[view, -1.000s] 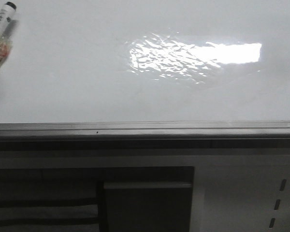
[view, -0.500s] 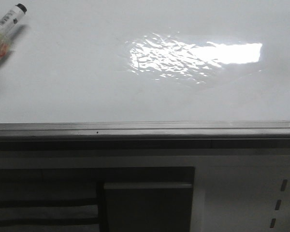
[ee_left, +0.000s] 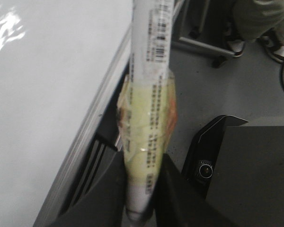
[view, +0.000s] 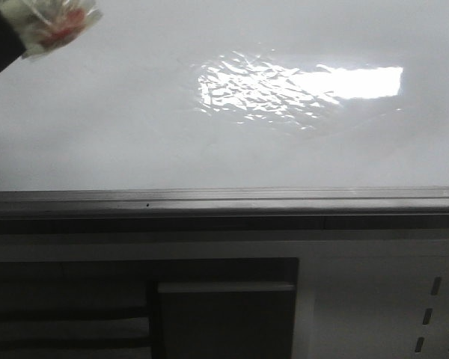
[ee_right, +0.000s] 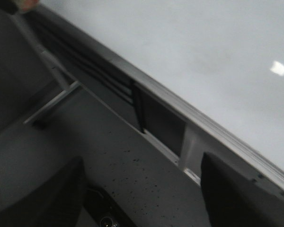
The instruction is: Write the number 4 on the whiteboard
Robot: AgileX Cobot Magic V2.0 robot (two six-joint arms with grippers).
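Above glossy blank whiteboard (view: pixel 135 134), left hand (ee_left: pixel 139 189) clamped on taped marker (ee_left: pixel 149 71); right hand apart.

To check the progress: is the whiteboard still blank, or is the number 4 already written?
Blank where visible. The whiteboard shows only a light reflection, no strokes. The left gripper holds the marker.

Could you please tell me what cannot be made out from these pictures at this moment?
- The tip of the white barcoded marker wrapped in yellow tape: cut off by the left wrist view's edge.
- Any drawn figure on the large glossy white whiteboard: none is visible in the front view; glare may hide faint strokes.
- The right gripper's fingertips in detail: blurred.
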